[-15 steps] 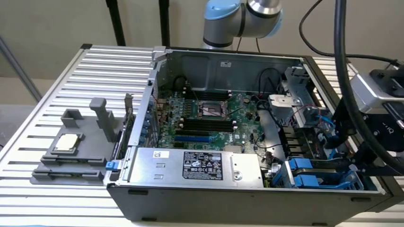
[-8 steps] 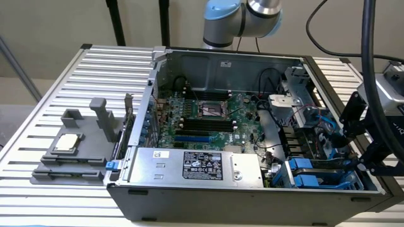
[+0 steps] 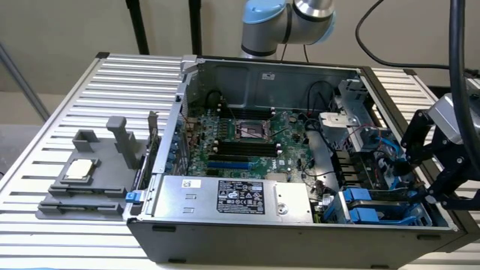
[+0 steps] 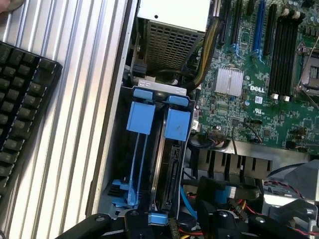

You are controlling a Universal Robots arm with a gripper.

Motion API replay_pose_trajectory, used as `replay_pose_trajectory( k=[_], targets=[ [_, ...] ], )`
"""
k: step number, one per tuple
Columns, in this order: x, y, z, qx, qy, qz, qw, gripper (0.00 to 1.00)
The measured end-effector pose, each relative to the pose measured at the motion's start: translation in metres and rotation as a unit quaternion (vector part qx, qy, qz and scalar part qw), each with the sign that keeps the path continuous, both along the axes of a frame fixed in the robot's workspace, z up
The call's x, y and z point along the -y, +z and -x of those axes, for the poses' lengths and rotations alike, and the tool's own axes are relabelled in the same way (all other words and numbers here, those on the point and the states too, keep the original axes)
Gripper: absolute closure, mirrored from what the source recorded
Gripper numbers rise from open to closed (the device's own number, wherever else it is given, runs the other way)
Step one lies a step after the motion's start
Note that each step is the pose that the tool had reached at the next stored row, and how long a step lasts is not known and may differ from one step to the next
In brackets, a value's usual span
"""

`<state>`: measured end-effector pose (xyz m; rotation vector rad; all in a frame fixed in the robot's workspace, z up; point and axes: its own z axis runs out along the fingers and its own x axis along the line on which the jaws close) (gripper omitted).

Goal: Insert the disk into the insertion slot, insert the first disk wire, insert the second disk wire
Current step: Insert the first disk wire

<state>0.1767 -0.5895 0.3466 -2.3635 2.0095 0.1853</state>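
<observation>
Claw [image 3: 433,191] spread, gripping nothing, hangs over drive cage [image 4: 115,159] in corner of computer case [image 3: 300,239], exterior view's right. Disk [image 4: 168,172] sits on edge inside cage, blue clip [image 4: 177,124] at one end, power supply [image 3: 232,197] nearby

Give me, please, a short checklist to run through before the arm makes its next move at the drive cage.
1. Gripper open and empty: ok.
2. Gripper over the corner of the case where the insertion slot sits: ok.
3. Disk sitting down inside the insertion slot: ok.
4. Disk's connector edge exposed, nothing lying across it: ok.
5. Blue cable beside the disk plugged in: cannot tell.
</observation>
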Motion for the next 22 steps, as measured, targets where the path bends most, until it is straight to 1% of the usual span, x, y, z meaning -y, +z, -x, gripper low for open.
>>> replay_pose_trajectory(
  k=[2, 5, 6, 7, 8, 10, 15, 16, 18, 19, 20, 21, 22],
  targets=[
    [0.0000, -0.0001, -0.0010, 0.0002, 0.007, -0.0023, 1.0000, 0.51],
    [0.0000, -0.0001, -0.0027, 0.0017, 0.012, -0.0070, 0.9999, 0.53],
    [0.0000, -0.0002, -0.0030, 0.0023, 0.014, -0.0089, 0.9999, 0.60],
    [0.0000, -0.0003, -0.0033, 0.0028, 0.016, -0.0107, 0.9998, 0.60],
    [0.0000, -0.0005, -0.0036, 0.0032, 0.018, -0.0123, 0.9998, 0.67],
    [0.0002, -0.0010, -0.0038, 0.0033, 0.022, -0.0141, 0.9996, 0.67],
    [0.0004, -0.0017, -0.0039, 0.0036, 0.029, -0.0214, 0.9993, 0.67],
    [0.0003, -0.0017, -0.0039, 0.0037, 0.029, -0.0226, 0.9993, 0.69],
    [0.0004, -0.0018, -0.0039, 0.0037, 0.030, -0.0250, 0.9992, 0.69],
    [0.0003, -0.0017, -0.0039, 0.0037, 0.031, -0.0258, 0.9992, 0.76],
    [0.0003, -0.0018, -0.0039, 0.0038, 0.031, -0.0264, 0.9992, 0.76],
    [0.0003, -0.0019, -0.0034, 0.0038, 0.031, -0.0266, 0.9992, 0.79],
    [0.0003, -0.0019, -0.0026, 0.0038, 0.031, -0.0266, 0.9992, 0.84]
  ],
)
